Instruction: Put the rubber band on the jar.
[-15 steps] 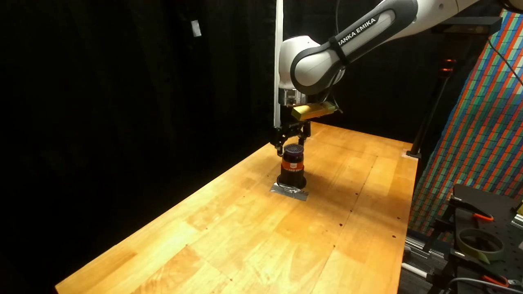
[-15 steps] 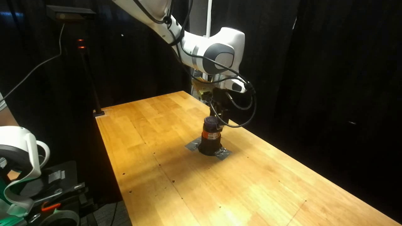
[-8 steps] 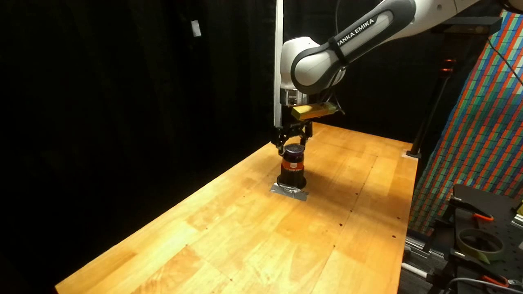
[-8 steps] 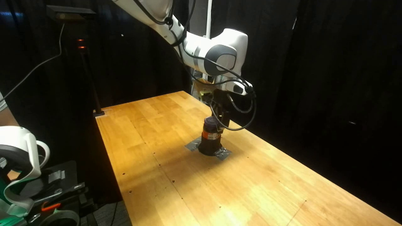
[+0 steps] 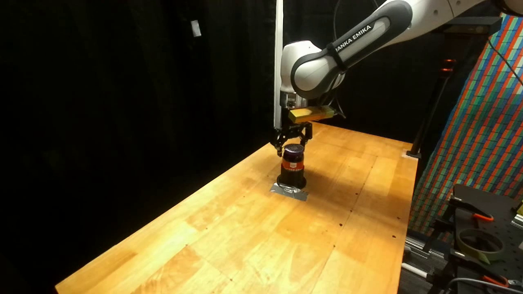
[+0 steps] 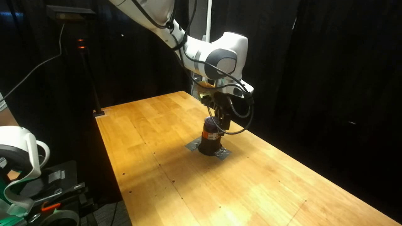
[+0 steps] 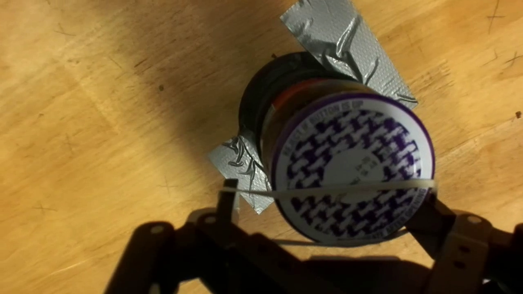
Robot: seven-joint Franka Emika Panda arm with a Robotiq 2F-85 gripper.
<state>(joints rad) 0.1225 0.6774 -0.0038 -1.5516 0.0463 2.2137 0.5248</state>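
Observation:
The jar (image 5: 293, 165) stands upright in a black base taped to the table. It has an orange label and a purple-and-white lid, and also shows in an exterior view (image 6: 210, 134). In the wrist view the lid (image 7: 351, 159) fills the space ahead of and partly between the fingers. My gripper (image 7: 330, 192) is open, its fingers apart at either side of the lid's near part. The pale rubber band (image 7: 310, 190) is stretched between the fingers. One strand crosses over the lid; another runs along the lid's near edge. The gripper also shows in an exterior view (image 5: 291, 148).
The black base (image 7: 255, 98) is held by silver tape (image 7: 351, 41) on both sides. The wooden table (image 5: 253, 237) reaches well beyond the jar. A black post (image 5: 427, 110) stands at a table corner. A loop of cable (image 6: 245, 128) hangs beside the gripper.
The arm and gripper have lowered a little and shifted slightly beside the jar. The fingers stay apart. The jar has not moved.

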